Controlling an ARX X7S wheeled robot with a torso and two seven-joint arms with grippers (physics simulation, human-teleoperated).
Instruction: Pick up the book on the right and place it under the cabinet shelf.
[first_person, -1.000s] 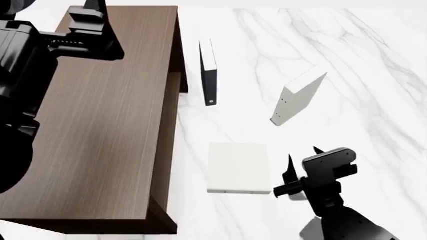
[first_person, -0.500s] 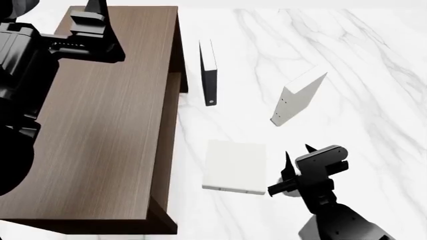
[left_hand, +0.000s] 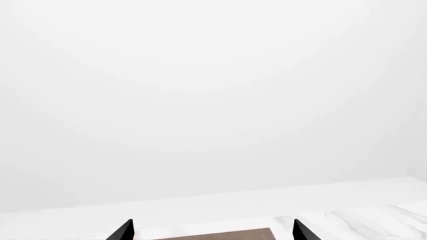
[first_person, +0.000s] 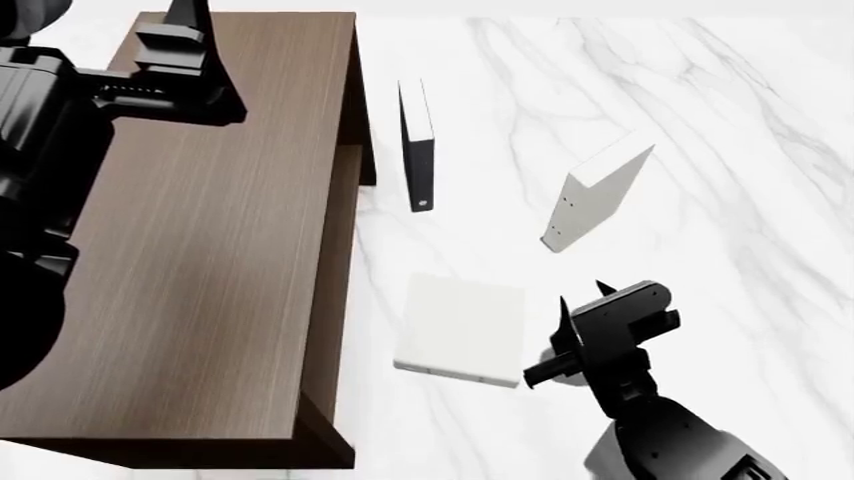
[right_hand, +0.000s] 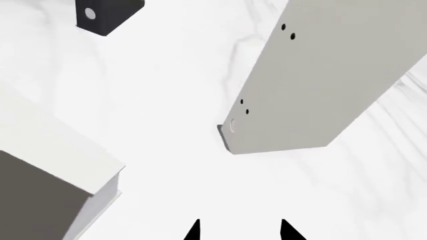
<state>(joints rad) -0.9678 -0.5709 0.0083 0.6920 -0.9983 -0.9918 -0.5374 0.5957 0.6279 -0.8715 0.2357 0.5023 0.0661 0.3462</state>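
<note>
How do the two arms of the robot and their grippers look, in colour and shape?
Both arms are black and blocky. The right gripper has thin, pointed black fingers on a boxy head, above a rounded grey segment. The left gripper shows two pointed black fingertips. No cables or markings are visible.

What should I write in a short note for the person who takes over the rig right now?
Right gripper: open, empty, right beside the book's right edge; contact cannot be told.
Left gripper: open, empty, raised above the far end of the cabinet's top.
The book lies flat on the marble table, skewed, close to the cabinet's open side. A black book and a dotted white book stand farther back.
Done: right arm brought to the book.
Left: grasp the book, lift it, place it under the cabinet shelf; the shelf is mostly hidden in the head view.
</note>
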